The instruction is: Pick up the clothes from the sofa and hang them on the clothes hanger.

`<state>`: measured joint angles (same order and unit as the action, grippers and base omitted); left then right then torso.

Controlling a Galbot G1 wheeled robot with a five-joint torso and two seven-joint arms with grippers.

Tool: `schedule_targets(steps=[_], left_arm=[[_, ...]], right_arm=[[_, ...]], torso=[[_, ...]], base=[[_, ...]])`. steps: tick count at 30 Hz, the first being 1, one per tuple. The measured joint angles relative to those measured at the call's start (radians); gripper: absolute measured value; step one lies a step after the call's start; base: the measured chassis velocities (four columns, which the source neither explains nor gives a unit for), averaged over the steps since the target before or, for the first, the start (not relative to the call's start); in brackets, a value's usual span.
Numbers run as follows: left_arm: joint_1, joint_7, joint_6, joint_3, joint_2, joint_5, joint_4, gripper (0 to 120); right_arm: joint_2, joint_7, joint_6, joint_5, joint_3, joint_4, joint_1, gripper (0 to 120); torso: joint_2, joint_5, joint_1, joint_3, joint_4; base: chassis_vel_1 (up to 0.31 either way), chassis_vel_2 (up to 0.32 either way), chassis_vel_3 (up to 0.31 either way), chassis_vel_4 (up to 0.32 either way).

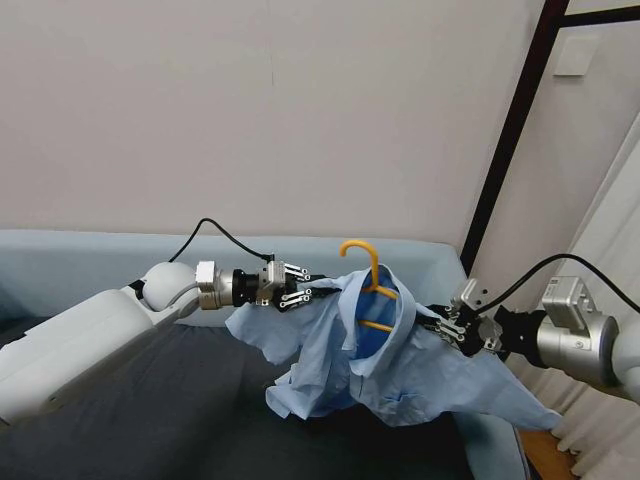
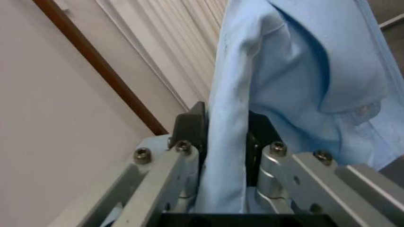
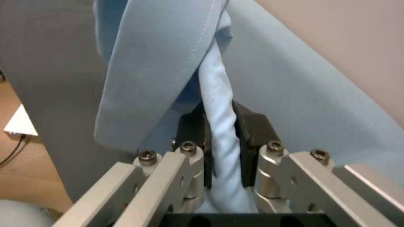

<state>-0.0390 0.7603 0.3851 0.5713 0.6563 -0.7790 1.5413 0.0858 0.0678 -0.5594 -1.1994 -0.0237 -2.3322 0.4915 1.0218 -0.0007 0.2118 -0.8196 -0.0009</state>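
Left gripper (image 1: 312, 288): fingers pinched on blue shirt (image 1: 420, 375), one shoulder.
Right gripper (image 1: 438, 327): fingers pinched on other shoulder.
Yellow hanger (image 1: 368, 280): hook above collar.

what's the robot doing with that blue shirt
The robot holds a light blue shirt up over the sofa with both arms. The left gripper is shut on one side of it and the right gripper on the other, so the shirt hangs spread between them. A yellow hanger sits inside the collar with its hook sticking up.
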Motion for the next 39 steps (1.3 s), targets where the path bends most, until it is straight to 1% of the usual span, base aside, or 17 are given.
schedule_targets(steps=[2, 6, 8, 9, 13, 15, 17, 18, 19, 20, 22, 23, 24, 28, 29, 33, 39], left_arm=[[-0.001, -0.015, -0.001, -0.009, -0.007, 0.015, 0.000, 29], [-0.007, -0.026, -0.001, -0.023, -0.021, 0.026, 0.001, 39], [-0.013, -0.037, -0.001, -0.039, -0.033, 0.033, 0.002, 49], [-0.013, -0.037, -0.001, -0.039, -0.033, 0.033, 0.002, 49], [-0.047, -0.064, -0.001, -0.096, -0.050, 0.046, 0.016, 68], [-0.059, -0.077, -0.001, -0.107, -0.054, 0.047, 0.025, 72], [-0.085, -0.113, -0.002, -0.128, -0.061, 0.048, 0.050, 79], [-0.124, -0.171, -0.004, -0.147, -0.067, 0.048, 0.088, 87], [-0.156, -0.225, -0.005, -0.155, -0.068, 0.045, 0.118, 90], [-0.156, -0.225, -0.005, -0.155, -0.068, 0.045, 0.118, 90], [-0.235, -0.333, -0.009, -0.172, -0.068, 0.020, 0.194, 98], [-0.271, -0.368, -0.012, -0.180, -0.067, 0.003, 0.228, 99], [-0.271, -0.368, -0.012, -0.180, -0.067, 0.003, 0.228, 99], [-0.423, -0.556, -0.031, -0.200, -0.045, -0.052, 0.347, 100], [-0.423, -0.556, -0.031, -0.200, -0.045, -0.052, 0.347, 100], [-0.481, -0.653, -0.039, -0.198, 0.008, -0.031, 0.374, 100], [-0.476, -0.691, -0.043, -0.178, 0.074, 0.010, 0.345, 100]], right_arm=[[0.006, -0.012, -0.001, -0.015, 0.000, -0.001, 0.000, 9], [0.015, -0.032, -0.005, -0.040, 0.003, 0.005, 0.000, 7], [0.022, -0.045, -0.010, -0.067, 0.008, 0.007, 0.000, 7], [0.022, -0.045, -0.010, -0.067, 0.008, 0.007, 0.000, 7], [0.038, -0.084, -0.018, -0.147, 0.034, 0.017, -0.005, 7], [0.046, -0.102, -0.018, -0.163, 0.037, 0.016, -0.008, 7], [0.061, -0.134, -0.021, -0.193, 0.043, 0.013, -0.013, 7], [0.076, -0.171, -0.026, -0.226, 0.051, 0.010, -0.020, 7], [0.085, -0.194, -0.031, -0.246, 0.058, 0.009, -0.022, 7], [0.085, -0.194, -0.031, -0.246, 0.058, 0.009, -0.022, 7], [0.094, -0.236, -0.039, -0.275, 0.071, 0.006, -0.023, 7], [0.094, -0.249, -0.041, -0.282, 0.074, 0.005, -0.022, 7], [0.094, -0.249, -0.041, -0.282, 0.074, 0.005, -0.022, 7], [0.095, -0.286, -0.049, -0.313, 0.087, 0.008, -0.021, 7], [0.095, -0.286, -0.049, -0.313, 0.087, 0.008, -0.021, 7], [0.100, -0.315, -0.056, -0.340, 0.093, 0.004, -0.023, 7], [0.107, -0.339, -0.063, -0.355, 0.089, -0.006, -0.022, 7]], torso=[[0.000, 0.0000, 0.000, 0.000, -0.0004], [0.000, 0.0000, 0.000, 0.000, -0.0004], [0.000, 0.0002, 0.000, 0.000, 0.0000], [0.000, 0.0002, 0.000, 0.000, 0.0000], [0.000, 0.0001, 0.000, 0.000, -0.0005], [0.000, 0.0001, 0.000, 0.000, -0.0005], [0.000, 0.0002, 0.000, 0.000, -0.0003], [0.000, 0.0002, 0.000, 0.000, -0.0001], [0.000, 0.0001, 0.000, 0.000, -0.0001], [0.000, 0.0001, 0.000, 0.000, -0.0001], [0.000, 0.0000, 0.000, 0.000, -0.0001], [0.000, 0.0001, 0.000, 0.000, -0.0003], [0.000, 0.0001, 0.000, 0.000, -0.0003], [0.000, 0.0002, 0.000, 0.000, -0.0002], [0.000, 0.0002, 0.000, 0.000, -0.0002], [0.000, 0.0004, 0.000, 0.000, -0.0002], [0.000, 0.0004, 0.000, 0.000, -0.0004]], base=[[0.000, 0.000, 0.000, 0.000], [0.000, 0.000, 0.000, 0.000], [0.000, 0.000, 0.000, 0.000], [0.000, 0.000, 0.000, 0.000], [0.000, 0.000, 0.000, 0.000], [0.000, 0.000, 0.000, 0.000], [0.000, 0.000, 0.000, 0.000], [0.000, 0.000, 0.000, 0.000], [0.000, 0.000, 0.000, 0.000], [0.000, 0.000, 0.000, 0.000], [0.000, 0.000, 0.000, 0.000], [0.000, 0.000, 0.000, 0.000], [0.000, 0.000, 0.000, 0.000], [0.000, 0.000, 0.000, 0.000], [0.000, 0.000, 0.000, 0.000], [0.000, 0.000, 0.000, 0.000], [0.000, 0.000, 0.000, 0.000]])
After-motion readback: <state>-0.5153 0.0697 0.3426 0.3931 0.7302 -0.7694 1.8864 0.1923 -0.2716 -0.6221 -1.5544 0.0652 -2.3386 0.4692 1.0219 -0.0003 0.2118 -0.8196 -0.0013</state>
